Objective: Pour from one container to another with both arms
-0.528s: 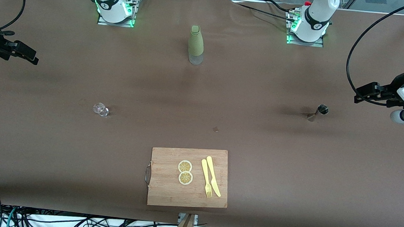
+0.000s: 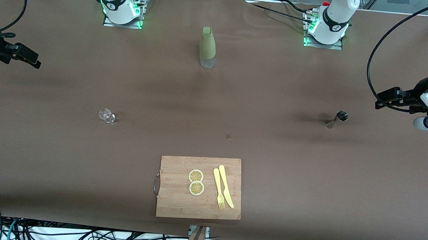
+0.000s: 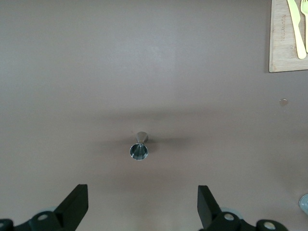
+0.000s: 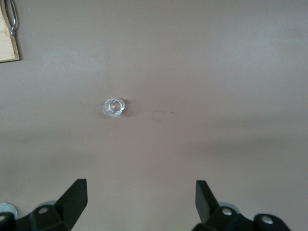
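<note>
A small metal jigger [image 2: 336, 119] stands on the brown table toward the left arm's end; the left wrist view shows the jigger [image 3: 139, 148] from above. My left gripper [image 2: 385, 99] hangs open in the air beside it, with nothing between its fingers [image 3: 77, 204]. A small clear glass [image 2: 106, 115] sits toward the right arm's end, and the glass [image 4: 114, 107] shows in the right wrist view. My right gripper [image 2: 28, 58] hangs open over the table's edge at that end, holding nothing.
A green bottle [image 2: 207, 47] with a clear base stands between the two arm bases. A wooden cutting board [image 2: 176, 205] near the front camera carries two lemon slices [image 2: 196, 182] and a yellow fork and knife [image 2: 223, 191]. A tiny speck [image 2: 228, 136] lies mid-table.
Both grippers have stayed still. The objects on the table have not moved.
</note>
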